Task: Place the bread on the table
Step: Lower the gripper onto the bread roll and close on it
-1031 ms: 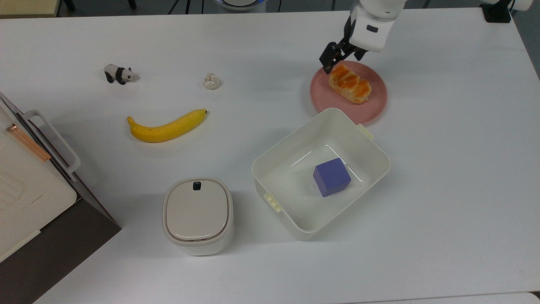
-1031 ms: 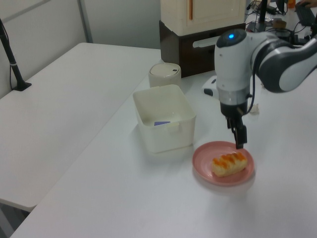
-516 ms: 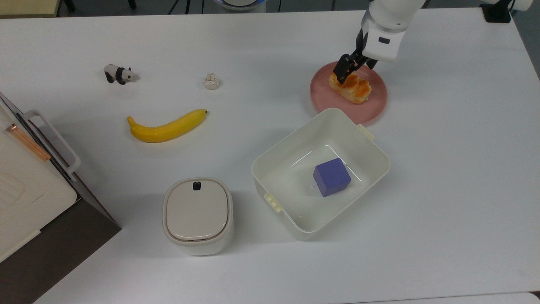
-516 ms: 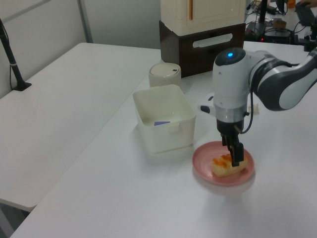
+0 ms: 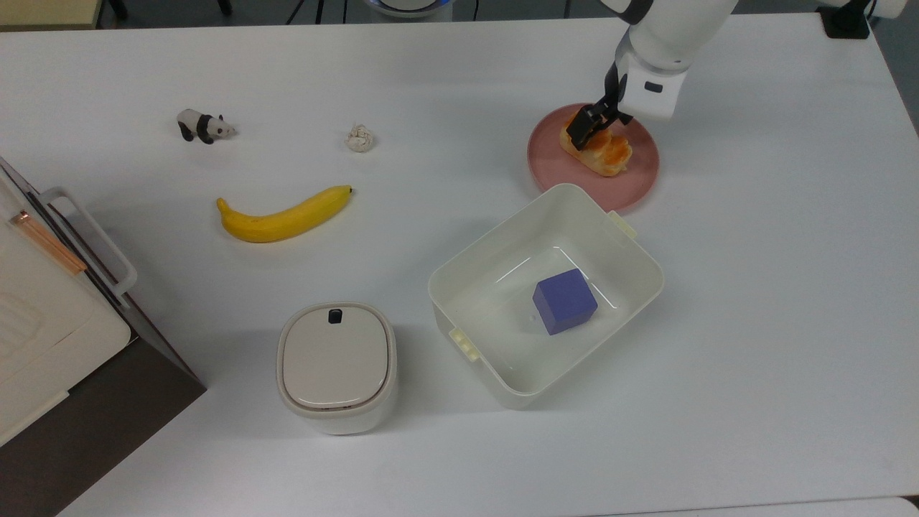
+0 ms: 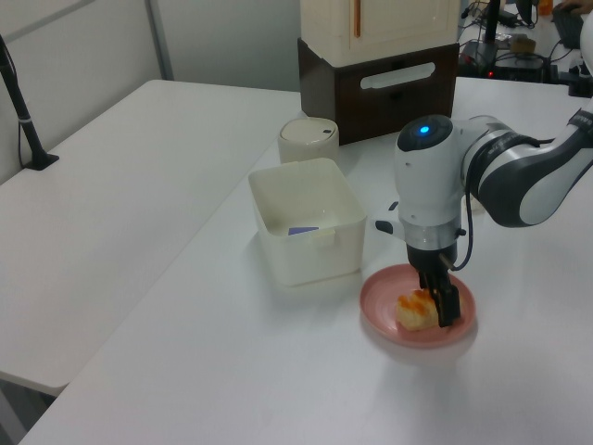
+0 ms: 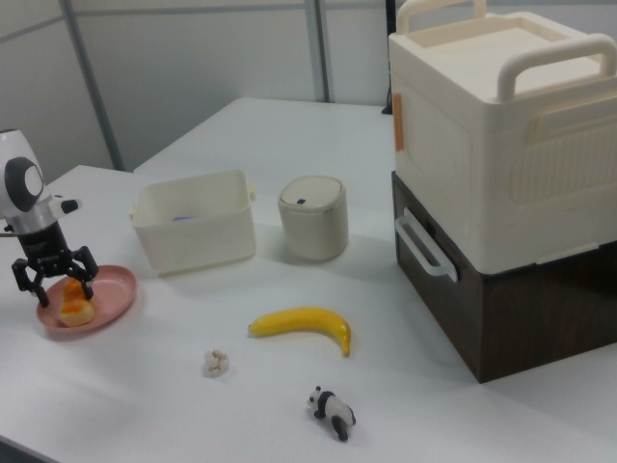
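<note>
On the white desk [image 5: 445,72] the count runs: one bread [image 5: 603,152], one pink plate [image 5: 639,179], one white bin [image 5: 502,251] holding one blue cube [image 5: 565,301], one banana [image 5: 283,215], one small wrinkled off-white ball [image 5: 360,138], one toy panda [image 5: 204,126], one lidded cream canister [image 5: 336,366], and one cream box on a dark base [image 7: 501,183] at the top view's left edge.

The bread lies flat on the plate, not on the bare desk; in the top view its long axis runs diagonally, from upper left to lower right, with the orange glazed top facing up; the plate sits just beside the bin's far corner.

The hand [image 5: 585,129] is down over the bread's upper-left end in the top view; in the right view its two dark fingers [image 7: 85,265] stand spread to either side of the bread [image 7: 73,301], apart and not yet clamped on it; in the left view the hand [image 6: 443,301] covers the bread's right part [image 6: 412,311].
</note>
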Available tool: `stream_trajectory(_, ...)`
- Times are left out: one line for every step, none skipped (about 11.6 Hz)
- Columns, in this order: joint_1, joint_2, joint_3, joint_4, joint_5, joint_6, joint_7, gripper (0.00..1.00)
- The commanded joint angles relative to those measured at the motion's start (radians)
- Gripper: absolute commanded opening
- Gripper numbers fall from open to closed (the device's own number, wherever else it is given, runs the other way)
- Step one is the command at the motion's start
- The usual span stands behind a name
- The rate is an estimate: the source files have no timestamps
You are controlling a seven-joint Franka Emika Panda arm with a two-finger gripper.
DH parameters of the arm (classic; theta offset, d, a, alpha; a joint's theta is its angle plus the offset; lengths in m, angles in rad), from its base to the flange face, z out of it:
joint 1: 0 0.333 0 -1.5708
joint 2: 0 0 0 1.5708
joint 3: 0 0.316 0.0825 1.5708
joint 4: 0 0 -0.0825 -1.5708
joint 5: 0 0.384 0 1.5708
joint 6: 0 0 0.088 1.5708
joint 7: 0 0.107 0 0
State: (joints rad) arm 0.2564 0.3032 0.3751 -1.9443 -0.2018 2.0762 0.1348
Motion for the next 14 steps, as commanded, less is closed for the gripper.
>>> stream_trajectory(-0.003, 0.014, -0.013, -0.008, -0.041, 0.025, 0.025, 0.87)
stream_trajectory(-0.006, 0.017, -0.013, -0.007, -0.054, 0.025, 0.026, 0.72)
stream_trajectory(-0.006, 0.017, -0.013, -0.005, -0.056, 0.025, 0.026, 0.54)
stream_trajectory(-0.008, 0.017, -0.013, -0.005, -0.056, 0.025, 0.029, 0.32)
stream_trajectory(-0.006, 0.017, -0.013, -0.005, -0.056, 0.025, 0.034, 0.24)
stream_trajectory(-0.008, 0.017, -0.013, -0.004, -0.056, 0.025, 0.045, 0.23)
stream_trajectory(-0.014, 0.014, -0.013, 0.001, -0.056, 0.024, 0.045, 0.19)
stream_trajectory(-0.022, 0.008, -0.013, 0.022, -0.056, 0.015, 0.045, 0.16)
stream_trajectory(-0.025, -0.013, -0.013, 0.025, -0.056, 0.004, 0.043, 0.16)
stream_trajectory(-0.028, -0.039, -0.012, 0.045, -0.054, -0.03, 0.034, 0.16)
stream_trajectory(-0.031, -0.052, -0.012, 0.089, -0.051, -0.094, 0.026, 0.16)
stream_trajectory(-0.04, -0.068, -0.01, 0.134, -0.041, -0.157, -0.001, 0.16)
stream_trajectory(-0.051, -0.088, -0.01, 0.163, -0.035, -0.219, -0.044, 0.16)
stream_trajectory(-0.066, -0.105, -0.01, 0.174, -0.025, -0.27, -0.09, 0.16)
